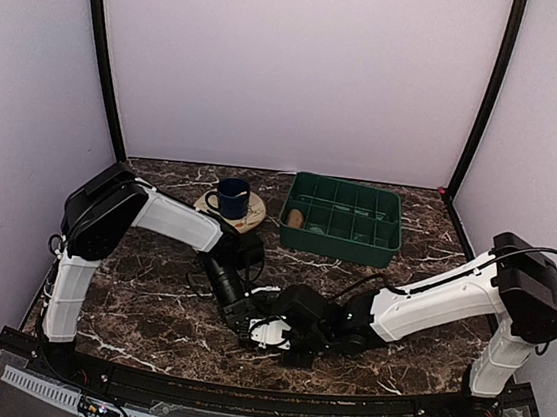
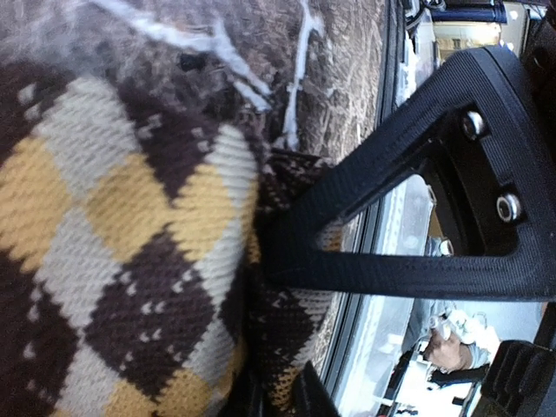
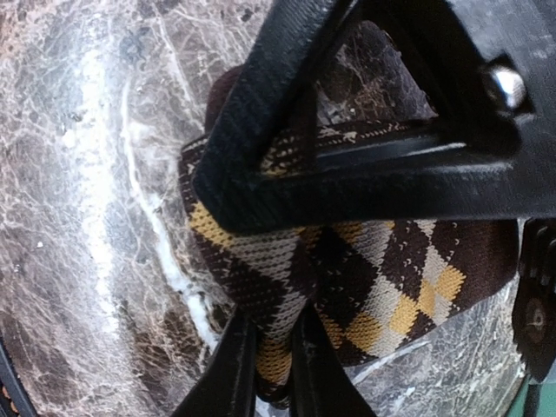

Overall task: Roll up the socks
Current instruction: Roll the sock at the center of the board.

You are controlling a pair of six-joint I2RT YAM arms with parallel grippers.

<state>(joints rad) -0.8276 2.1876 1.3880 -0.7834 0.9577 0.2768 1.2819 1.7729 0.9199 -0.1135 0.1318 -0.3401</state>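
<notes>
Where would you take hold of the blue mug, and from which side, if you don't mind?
Probably the rim, from above: the blue mug stands upright on its round coaster, mouth open upward, so one finger can drop inside.

Left hand (image 2: pixel 276 334), right hand (image 3: pixel 248 287) adjacent, both clamped.

Brown argyle sock (image 3: pixel 382 287), bunched and folded, on marbled tabletop (image 3: pixel 78 217)

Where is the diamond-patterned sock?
The patterned sock lies on the marble table near its front middle in the top view, pinched by the left end effector and the right end effector.
</notes>
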